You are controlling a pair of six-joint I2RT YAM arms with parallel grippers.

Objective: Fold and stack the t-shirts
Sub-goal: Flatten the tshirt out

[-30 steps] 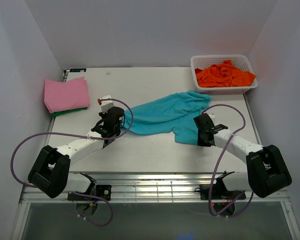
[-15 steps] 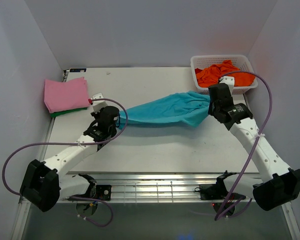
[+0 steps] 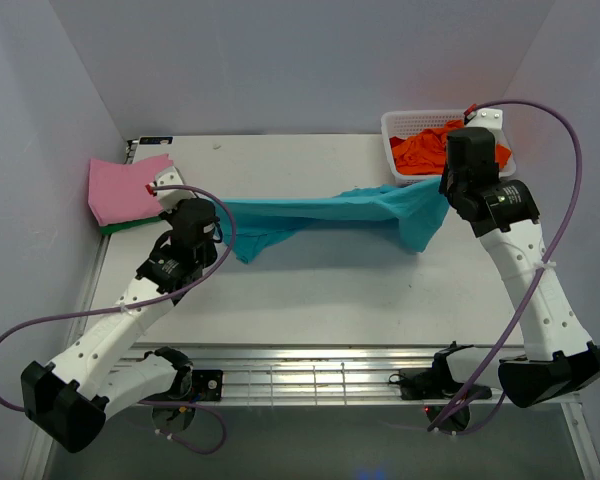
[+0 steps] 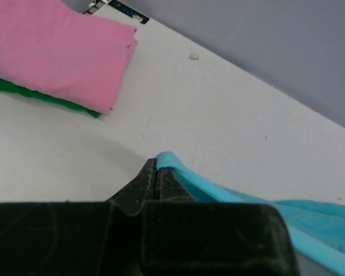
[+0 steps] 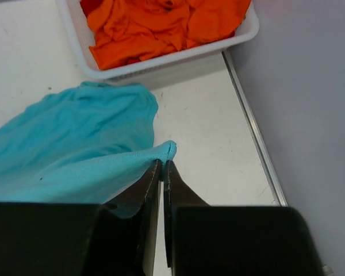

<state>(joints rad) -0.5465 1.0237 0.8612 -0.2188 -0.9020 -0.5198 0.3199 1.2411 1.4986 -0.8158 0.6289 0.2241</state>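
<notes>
A teal t-shirt [image 3: 330, 213] hangs stretched above the table between my two grippers. My left gripper [image 3: 212, 208] is shut on its left edge, seen pinched at the fingertips in the left wrist view [image 4: 156, 170]. My right gripper [image 3: 442, 188] is shut on its right edge, seen in the right wrist view [image 5: 163, 164], where the shirt [image 5: 75, 149] drapes to the left. A folded pink shirt [image 3: 128, 187] lies on a folded green one [image 3: 130, 224] at the far left. Orange shirts [image 3: 442, 147] fill a white basket [image 3: 400, 123] at the back right.
The pink and green stack also shows in the left wrist view [image 4: 52, 49]. The basket [image 5: 167, 60] sits just beyond my right gripper, near the table's right edge rail [image 5: 256, 144]. Purple cables loop off both arms.
Both arms have lifted and moved apart and toward the back, raising the teal shirt off the table and pulling it taut between them.
</notes>
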